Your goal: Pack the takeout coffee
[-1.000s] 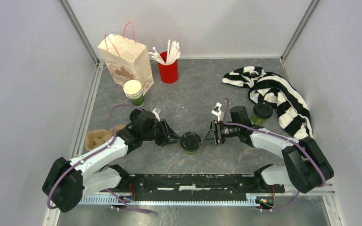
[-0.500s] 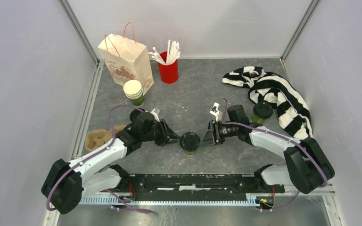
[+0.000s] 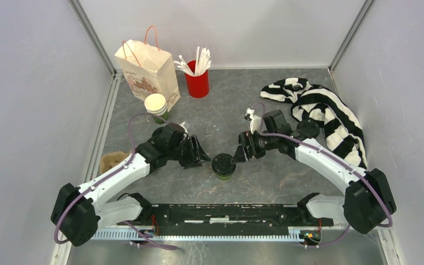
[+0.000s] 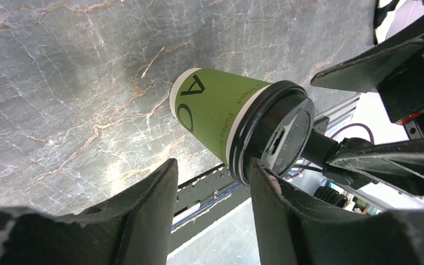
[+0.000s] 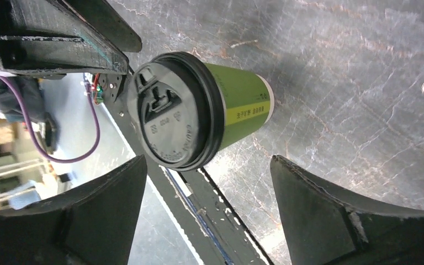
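Observation:
One takeout coffee cup (image 3: 223, 165), green with a black lid, stands upright on the grey table between my two grippers. My left gripper (image 3: 201, 155) is open just to its left, and my right gripper (image 3: 237, 153) is open wide just to its right. Neither holds anything. In the left wrist view the cup (image 4: 216, 113) lies just past my fingertips (image 4: 210, 171), its lid edge close to one finger (image 4: 276, 215). From the right wrist the same cup (image 5: 237, 107) shows beyond the open gripper (image 5: 207, 165). A second lidded cup (image 3: 309, 128) is partly hidden behind my right arm.
A paper bag (image 3: 146, 69) with handles stands at the back left, beside a red cup of white sticks (image 3: 197, 83). A stack of lidless green cups (image 3: 156, 106) is in front of the bag. A brown cardboard carrier (image 3: 110, 162) lies left; a striped cloth (image 3: 323, 110) lies right.
Both grippers have opened and drawn back a little from the lidded cup, which they flanked closely before. The cup stays standing in the same place.

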Robot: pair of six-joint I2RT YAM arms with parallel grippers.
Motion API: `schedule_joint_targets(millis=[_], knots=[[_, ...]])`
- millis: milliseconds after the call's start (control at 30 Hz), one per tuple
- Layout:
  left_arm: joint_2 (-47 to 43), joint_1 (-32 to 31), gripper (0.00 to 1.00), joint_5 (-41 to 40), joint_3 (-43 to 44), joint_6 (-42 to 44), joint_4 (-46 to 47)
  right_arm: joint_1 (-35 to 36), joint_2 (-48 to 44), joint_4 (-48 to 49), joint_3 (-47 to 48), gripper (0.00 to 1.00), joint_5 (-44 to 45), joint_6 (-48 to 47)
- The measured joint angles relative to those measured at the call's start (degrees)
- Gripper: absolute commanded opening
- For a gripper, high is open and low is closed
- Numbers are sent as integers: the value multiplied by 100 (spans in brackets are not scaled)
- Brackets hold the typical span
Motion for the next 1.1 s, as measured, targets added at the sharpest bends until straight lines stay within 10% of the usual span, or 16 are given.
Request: schedule_joint_targets(millis=[467,1100], knots=[[-1069,0,87,-833,1095,310,-1329,2006,1222,-2175,2885,98,2927,-1134],[-1606,0,88,-1311,1231,321,-1902,3034,1827,-2796,3209,98,4074,-1261]])
